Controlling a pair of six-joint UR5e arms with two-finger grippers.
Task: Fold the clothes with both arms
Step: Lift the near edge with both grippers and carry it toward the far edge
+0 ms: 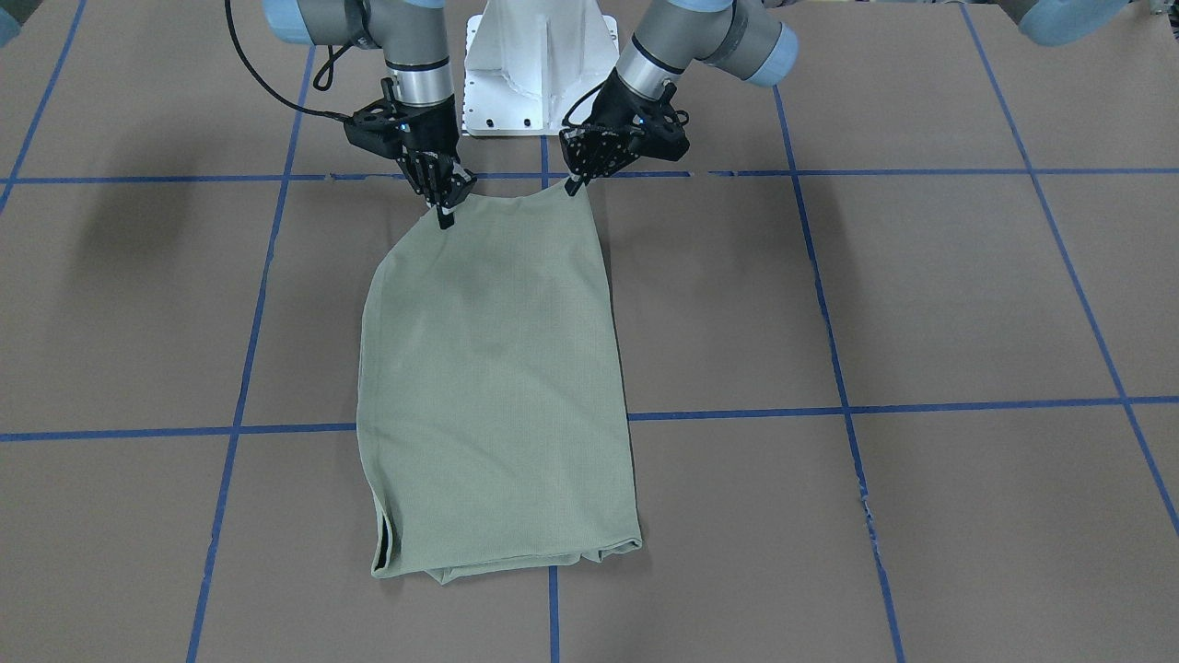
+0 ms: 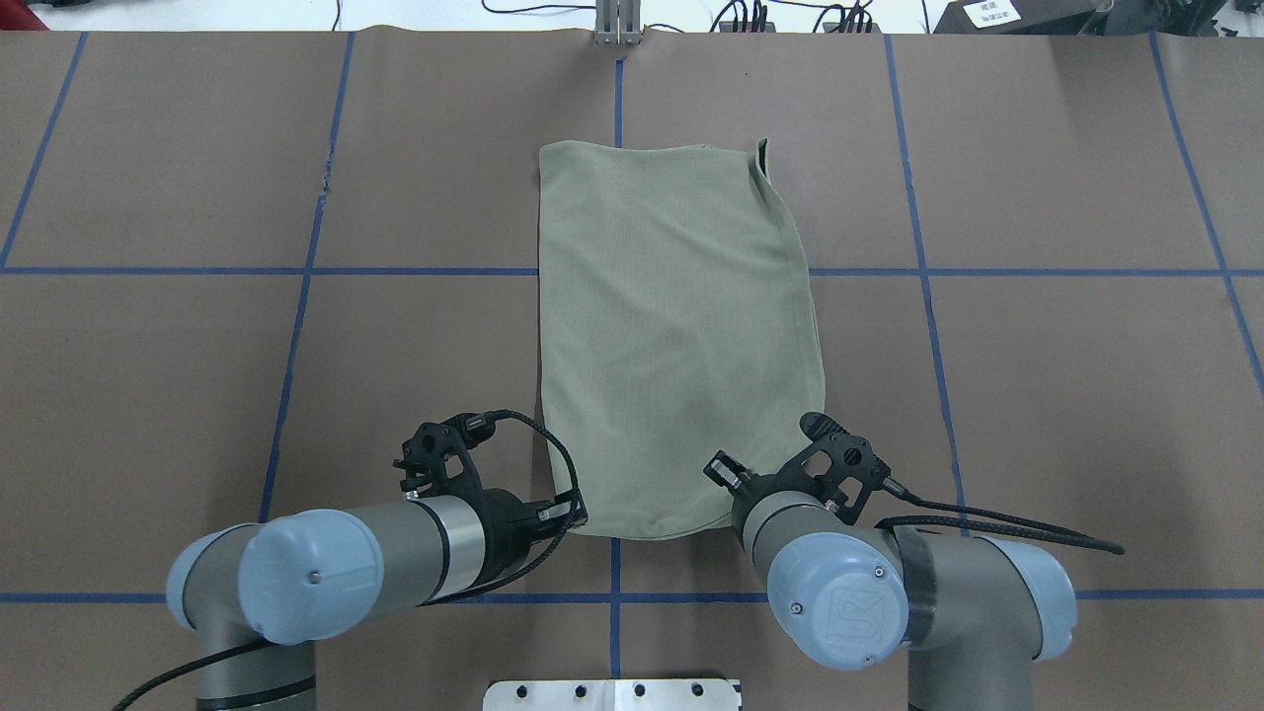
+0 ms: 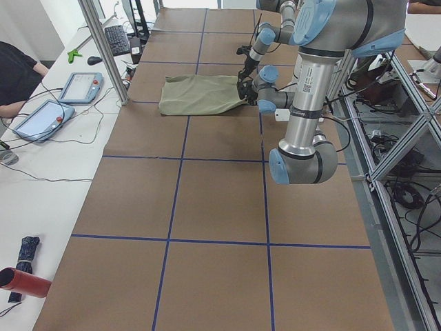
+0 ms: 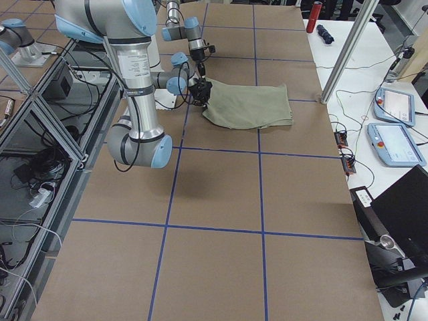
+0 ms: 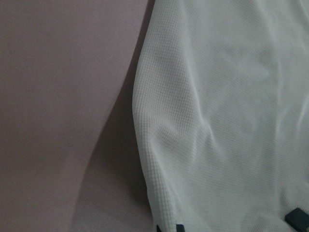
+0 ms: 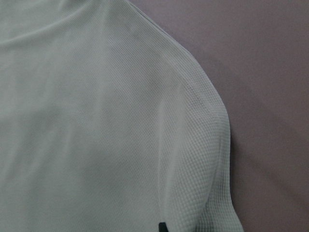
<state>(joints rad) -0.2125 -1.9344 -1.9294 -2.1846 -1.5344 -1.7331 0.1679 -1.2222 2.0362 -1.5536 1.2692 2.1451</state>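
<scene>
The pale sage-green shirt (image 1: 497, 387) lies folded into a long strip on the brown table, running away from the robot; it also shows in the overhead view (image 2: 671, 326). My left gripper (image 1: 575, 187) is shut on the shirt's near corner on its side. My right gripper (image 1: 446, 217) is shut on the other near corner. Both hold the near edge just above the table. In the overhead view the fingers show beyond the wrists. The left wrist view (image 5: 227, 111) and the right wrist view (image 6: 96, 135) show knit cloth filling much of the frame. Neck label and sleeves are hidden.
The white pedestal base (image 1: 542, 64) stands just behind the grippers. Blue tape lines (image 1: 829, 407) grid the brown table. A metal post (image 3: 103, 48) and tablets (image 3: 79, 86) stand at the far side, beyond the shirt's far end.
</scene>
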